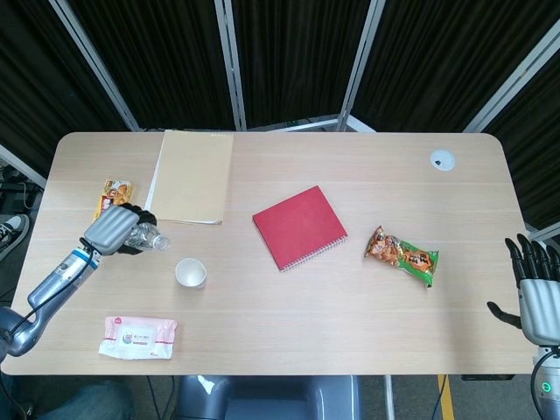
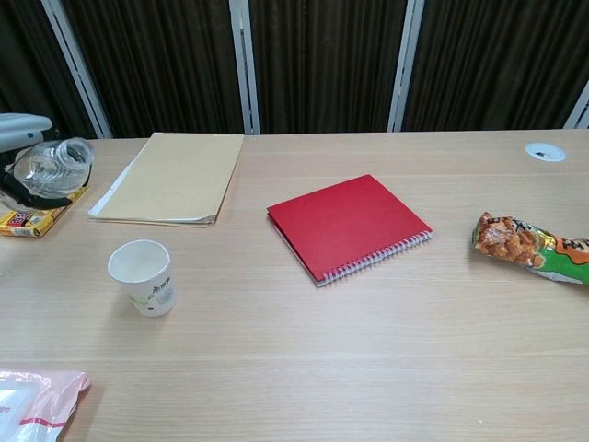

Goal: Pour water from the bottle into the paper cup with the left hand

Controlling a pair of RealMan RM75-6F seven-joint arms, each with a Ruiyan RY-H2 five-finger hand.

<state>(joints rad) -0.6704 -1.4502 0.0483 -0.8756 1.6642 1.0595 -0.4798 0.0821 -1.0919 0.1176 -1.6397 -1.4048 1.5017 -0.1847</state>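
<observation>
Wooden table [image 1: 289, 306], bottle [image 1: 147, 237] tipped in left hand [image 1: 107, 229], nr paper cup [image 1: 191, 273]

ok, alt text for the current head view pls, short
Robot's left hand holds a clear bottle tipped sideways toward a white paper cup on a wooden table. Nearby lie a red notebook, tan folder and snack packets.

Silver-grey arms, a left hand [image 1: 108, 229] with silver back, black fingers [image 1: 528, 253].
</observation>
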